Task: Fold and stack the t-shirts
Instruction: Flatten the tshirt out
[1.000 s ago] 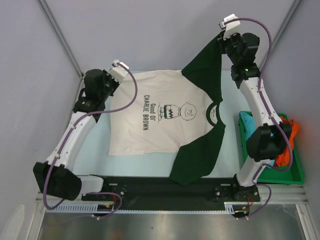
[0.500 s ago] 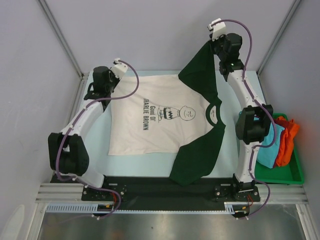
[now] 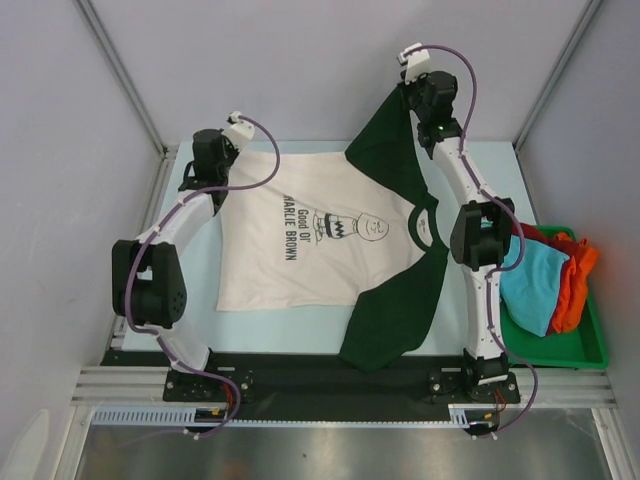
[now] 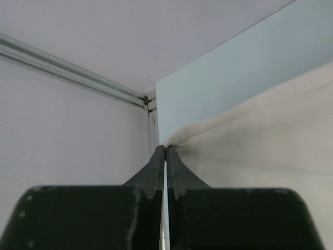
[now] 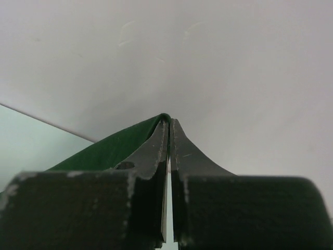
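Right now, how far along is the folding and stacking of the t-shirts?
Done: nothing yet; the cream-white t-shirt is spread out with its far side held up, unfolded. In hand: the left gripper is shut on its corner, and the right gripper is shut on an edge of one dark green sleeve, holding it raised. Left: all folds and the stack.

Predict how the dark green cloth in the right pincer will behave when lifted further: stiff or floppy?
Probably floppy: the dark green cloth drapes in a triangle from the right pincer rather than holding shape. Likely light, since one small pinch carries it. It may tug the cream t-shirt it is part of.
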Controlling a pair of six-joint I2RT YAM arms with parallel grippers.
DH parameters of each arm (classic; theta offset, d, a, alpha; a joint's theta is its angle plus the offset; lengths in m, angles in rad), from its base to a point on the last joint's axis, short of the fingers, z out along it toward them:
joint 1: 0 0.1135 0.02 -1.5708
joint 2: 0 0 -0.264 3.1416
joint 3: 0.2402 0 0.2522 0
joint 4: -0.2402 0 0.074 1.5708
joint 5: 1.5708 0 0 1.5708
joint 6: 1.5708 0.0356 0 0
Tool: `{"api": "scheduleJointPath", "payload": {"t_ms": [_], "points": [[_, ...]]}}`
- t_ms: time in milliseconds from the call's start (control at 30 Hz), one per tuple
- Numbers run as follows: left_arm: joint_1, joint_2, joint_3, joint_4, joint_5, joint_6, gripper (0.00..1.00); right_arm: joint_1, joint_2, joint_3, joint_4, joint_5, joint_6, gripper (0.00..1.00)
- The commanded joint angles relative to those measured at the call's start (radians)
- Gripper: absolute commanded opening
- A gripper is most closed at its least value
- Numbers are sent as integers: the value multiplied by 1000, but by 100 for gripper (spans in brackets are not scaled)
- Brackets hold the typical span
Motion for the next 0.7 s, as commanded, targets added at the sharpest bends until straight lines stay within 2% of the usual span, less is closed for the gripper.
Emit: {"api": "scheduleJointPath", "payload": {"t_ms": [0, 233, 433, 567, 667], "points": [[15, -5, 34, 140, -87, 71, 0, 3, 24, 96, 76, 15, 46, 0], [54, 56, 82, 291, -127, 132, 0, 10, 87, 192, 110, 15, 62, 0], [58, 110, 106, 285, -69, 141, 0, 26, 88, 179, 162, 18, 11, 0], [56, 161, 154, 291, -69, 149, 0, 26, 149, 273, 166, 51, -6, 0], [57, 197, 185, 332, -78, 174, 0, 28, 156, 270, 189, 34, -25, 0]]}}
